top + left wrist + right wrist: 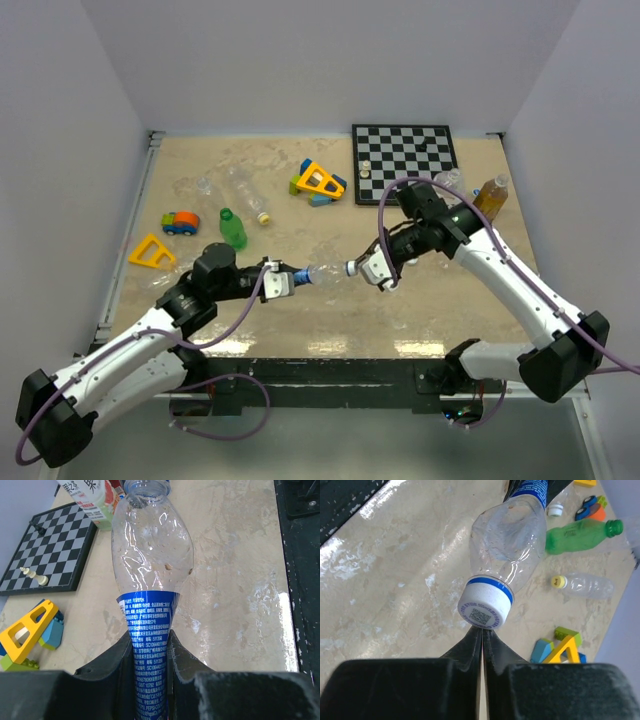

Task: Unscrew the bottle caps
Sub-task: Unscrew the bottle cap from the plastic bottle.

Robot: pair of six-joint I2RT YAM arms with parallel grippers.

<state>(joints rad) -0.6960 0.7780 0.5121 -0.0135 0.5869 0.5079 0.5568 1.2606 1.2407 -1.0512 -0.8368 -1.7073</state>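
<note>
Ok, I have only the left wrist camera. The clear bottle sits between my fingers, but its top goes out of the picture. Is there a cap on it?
Observer: Yes. The right wrist view shows a white cap with a blue ring on the neck of the clear bottle.
Operator: Does the right gripper hold that cap?
Observer: No. The right gripper is shut. Its tips meet just beside the cap, not around it.
Operator: Are other capped bottles near?
Observer: Several lie on the table, among them a green bottle with a green cap, and a second clear bottle with a yellow cap.
</note>
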